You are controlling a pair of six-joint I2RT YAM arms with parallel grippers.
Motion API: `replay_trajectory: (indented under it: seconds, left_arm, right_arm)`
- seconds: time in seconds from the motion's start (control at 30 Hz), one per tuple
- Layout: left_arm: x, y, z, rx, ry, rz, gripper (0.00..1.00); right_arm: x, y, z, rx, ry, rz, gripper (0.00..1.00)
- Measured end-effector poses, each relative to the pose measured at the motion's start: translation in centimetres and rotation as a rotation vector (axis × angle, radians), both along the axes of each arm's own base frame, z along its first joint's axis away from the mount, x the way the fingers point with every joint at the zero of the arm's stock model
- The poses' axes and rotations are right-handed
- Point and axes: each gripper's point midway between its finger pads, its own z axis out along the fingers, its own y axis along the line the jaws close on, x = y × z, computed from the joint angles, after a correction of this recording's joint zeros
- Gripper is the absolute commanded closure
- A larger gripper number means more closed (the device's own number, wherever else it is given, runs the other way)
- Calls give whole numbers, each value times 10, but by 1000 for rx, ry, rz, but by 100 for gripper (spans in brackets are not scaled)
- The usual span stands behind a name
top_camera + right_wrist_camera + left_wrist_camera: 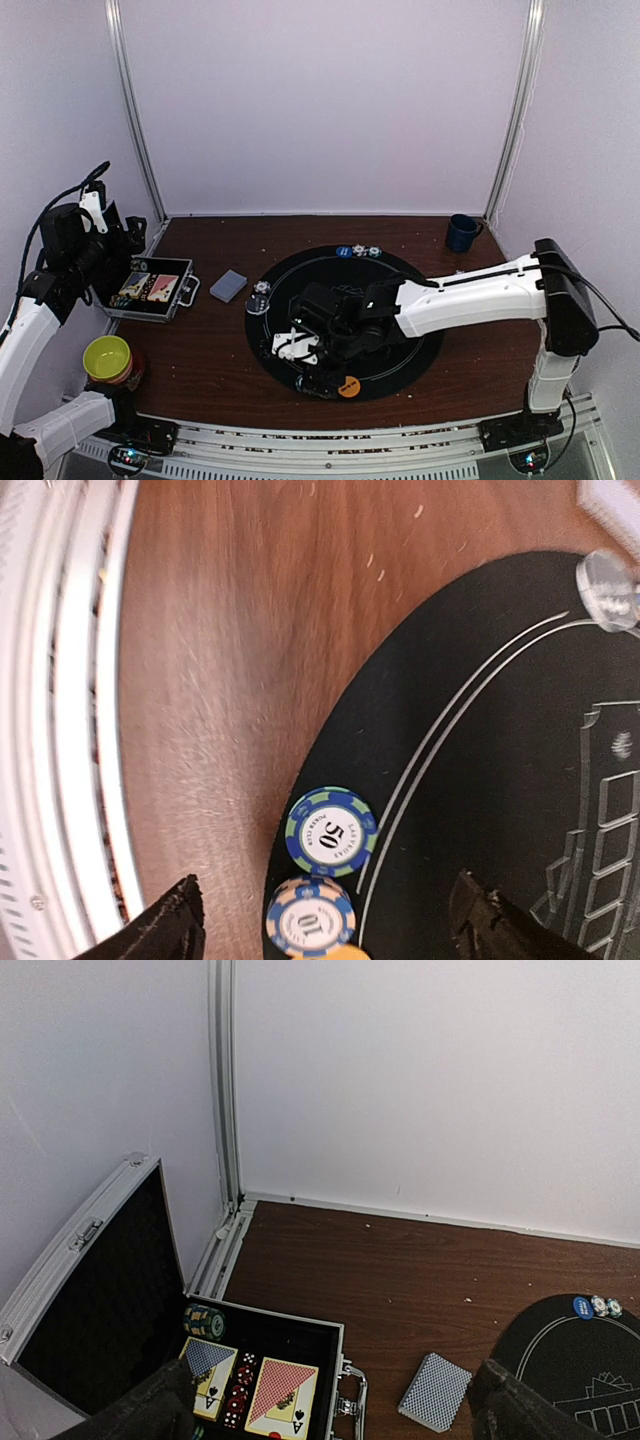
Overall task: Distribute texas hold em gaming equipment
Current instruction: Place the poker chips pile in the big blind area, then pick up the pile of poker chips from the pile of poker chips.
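The right gripper [325, 905] is hovering released, jaws spread wide, the blue 50 chip [331, 831] and 10 chip [310, 917] lying between its fingers [170, 925] at the mat [480, 780] edge; a crooked lift could be dragging a finger into them

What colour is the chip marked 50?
The chip is blue with green stripes; right wrist view shows it best.

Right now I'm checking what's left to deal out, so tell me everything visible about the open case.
The case looks like silver-framed metal with black lining. It lies open at the table's left edge, lid propped back. Inside sit two ace-faced decks, red dice between them, and a green chip stack. The open left gripper hangs above it.
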Motion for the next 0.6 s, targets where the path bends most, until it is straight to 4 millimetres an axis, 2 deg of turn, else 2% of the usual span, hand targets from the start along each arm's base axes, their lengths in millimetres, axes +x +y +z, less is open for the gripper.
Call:
replay_trajectory:
  seconds: [0.13, 0.2, 0.27, 0.3, 0.37, 0.43, 0.5, 0.6]
  left_arm:
    - [0, 0, 0, 0, 0, 1, 2]
    - [0, 0, 0, 0, 0, 1, 2]
    - [0, 0, 0, 0, 0, 1, 2]
    - [0, 0, 0, 0, 0, 2, 2]
    - [0, 1, 0, 0, 0, 2, 2]
    - [0, 1, 0, 0, 0, 2, 2]
    - [0, 1, 0, 0, 0, 2, 2]
    - [0, 1, 0, 0, 0, 2, 2]
  right_arm:
    - [6, -1, 54, 112, -44, -14, 0]
    - [13, -7, 86, 181, -70, -37, 0]
    - [32, -18, 117, 245, -101, -85, 0]
    - [47, -29, 132, 274, -120, -127, 0]
    - [81, -55, 151, 310, -159, -227, 0]
    - [122, -95, 161, 320, -198, -362, 0]
    - [152, -137, 158, 305, -223, -485, 0]
    - [187, -215, 133, 228, -242, -682, 0]
